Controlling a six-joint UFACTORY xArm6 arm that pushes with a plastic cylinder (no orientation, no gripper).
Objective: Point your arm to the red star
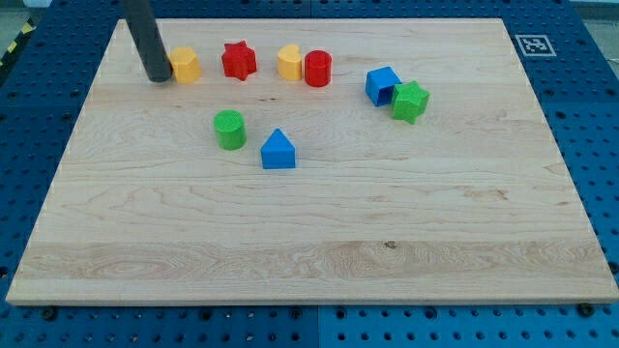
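The red star (238, 60) lies near the view's top, left of centre, on the wooden board (319, 222). My tip (158, 77) rests on the board at the top left, touching or almost touching the left side of a yellow hexagon block (185, 65). The yellow block sits between my tip and the red star. The rod rises out of the view's top.
To the right of the star stand a yellow block (288, 62) and a red cylinder (318, 69), touching. Further right are a blue block (382, 85) and a green star (410, 101). Below the star are a green cylinder (230, 130) and a blue triangular block (278, 149).
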